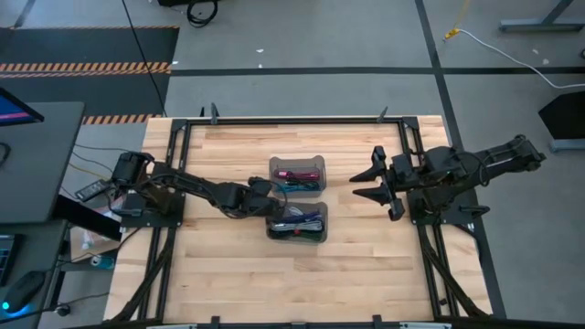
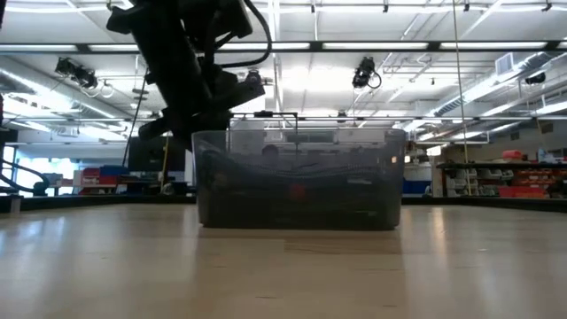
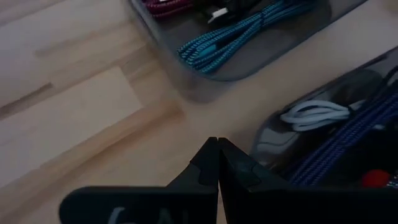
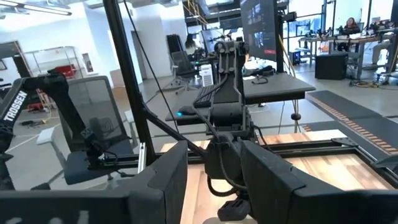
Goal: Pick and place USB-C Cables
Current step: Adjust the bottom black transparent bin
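Two translucent grey bins stand mid-table. The far bin point(image 1: 296, 174) holds a maroon cable point(image 3: 165, 6) and a teal cable point(image 3: 242, 34). In the near bin point(image 1: 297, 222) lie a white cable point(image 3: 314, 114), a purple cable point(image 3: 348, 134) and something red point(image 3: 373, 179). My left gripper point(image 3: 217, 146) is shut and empty; it hovers over bare wood in the gap between the two bins, at their left ends point(image 1: 272, 196). My right gripper point(image 1: 364, 184) waits open, right of the bins, holding nothing. The low view shows a bin point(image 2: 297, 177) with the left arm point(image 2: 190, 71) above its left end.
A black frame point(image 1: 292, 120) runs along the table's edges. Bare wood lies left of the bins point(image 1: 210, 155), near them point(image 1: 292, 283), and between the bins and the right gripper. Beyond the table are a monitor, desks and chairs point(image 4: 99, 130).
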Controlling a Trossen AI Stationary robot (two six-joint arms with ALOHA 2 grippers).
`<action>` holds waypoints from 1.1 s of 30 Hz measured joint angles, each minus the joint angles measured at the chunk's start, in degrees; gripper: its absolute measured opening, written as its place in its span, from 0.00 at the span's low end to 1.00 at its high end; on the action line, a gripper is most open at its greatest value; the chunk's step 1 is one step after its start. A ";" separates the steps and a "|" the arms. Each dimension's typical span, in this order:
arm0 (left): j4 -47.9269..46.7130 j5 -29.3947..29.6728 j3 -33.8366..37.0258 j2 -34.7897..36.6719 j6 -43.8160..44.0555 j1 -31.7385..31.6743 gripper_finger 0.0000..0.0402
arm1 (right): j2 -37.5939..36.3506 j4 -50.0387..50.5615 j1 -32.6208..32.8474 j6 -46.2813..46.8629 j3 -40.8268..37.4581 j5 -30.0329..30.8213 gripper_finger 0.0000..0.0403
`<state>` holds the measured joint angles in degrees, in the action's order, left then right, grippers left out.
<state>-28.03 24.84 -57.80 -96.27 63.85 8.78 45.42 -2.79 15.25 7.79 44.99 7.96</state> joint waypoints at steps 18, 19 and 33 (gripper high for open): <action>-7.35 -9.83 0.00 0.85 3.81 7.59 0.01 | 3.06 34.72 3.97 33.23 -1.85 -0.13 0.39; -7.32 -9.85 0.00 0.84 5.09 8.48 0.01 | 3.62 34.60 4.46 34.56 -2.22 -0.13 0.39; 2.34 -6.34 0.04 -0.42 9.05 10.88 0.01 | 4.55 24.33 5.81 32.07 -2.54 1.62 0.39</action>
<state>-25.69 18.50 -57.76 -96.68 72.90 19.66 49.98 21.54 21.06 39.86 42.46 9.58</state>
